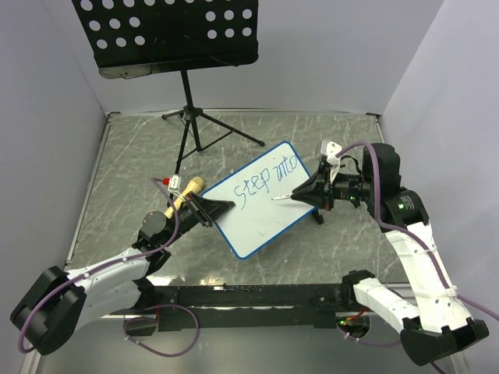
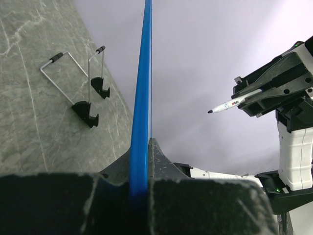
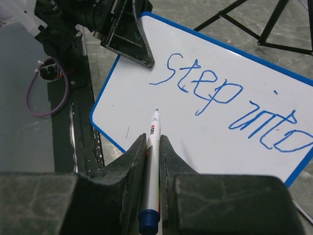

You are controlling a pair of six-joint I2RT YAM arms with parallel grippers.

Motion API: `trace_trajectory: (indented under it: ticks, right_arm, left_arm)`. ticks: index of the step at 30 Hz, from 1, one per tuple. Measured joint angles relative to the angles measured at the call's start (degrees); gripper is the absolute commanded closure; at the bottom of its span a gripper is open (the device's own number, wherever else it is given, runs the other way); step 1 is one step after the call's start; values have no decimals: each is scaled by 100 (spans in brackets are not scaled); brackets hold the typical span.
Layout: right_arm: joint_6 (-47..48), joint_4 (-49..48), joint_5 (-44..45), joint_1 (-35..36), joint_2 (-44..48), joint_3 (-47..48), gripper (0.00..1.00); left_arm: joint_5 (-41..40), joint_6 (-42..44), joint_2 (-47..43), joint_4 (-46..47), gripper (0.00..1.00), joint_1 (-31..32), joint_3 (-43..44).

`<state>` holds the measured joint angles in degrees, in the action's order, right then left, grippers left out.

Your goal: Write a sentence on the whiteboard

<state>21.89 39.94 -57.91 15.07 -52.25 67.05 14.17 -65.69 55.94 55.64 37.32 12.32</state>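
Observation:
The whiteboard [image 1: 261,206], white with a thin blue frame, is held tilted above the table. My left gripper [image 1: 214,209] is shut on its left edge; the left wrist view shows the blue frame [image 2: 142,98] edge-on between the jaws. The sentence [image 1: 267,176] reads "step into" in blue on one line, also seen in the right wrist view [image 3: 230,105]. My right gripper [image 1: 312,195] is shut on a white marker [image 3: 153,147] with a blue end. The marker tip [image 3: 156,111] hovers at the board's blank area below "step".
A black perforated music stand [image 1: 168,35] on a tripod stands at the back. A wooden-handled object [image 1: 185,191] lies left of the board. A wire board stand [image 2: 73,88] with black feet sits on the grey marbled table [image 1: 125,171]. White walls enclose the cell.

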Motion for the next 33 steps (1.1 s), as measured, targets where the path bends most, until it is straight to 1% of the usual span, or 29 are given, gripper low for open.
trace_trajectory:
  ticks: [7, 26, 33]
  right_arm:
    - [13, -11, 46, 120, 20, -31, 100]
    - [13, -7, 70, 146, 81, -184, 100]
    - [83, 13, 273, 439, 79, -173, 100]
  left_arm:
    - [0, -9, 31, 72, 99, 0, 17]
    - [-57, -2, 168, 66, 99, 177, 120]
    - [-166, 0, 308, 63, 99, 282, 315]
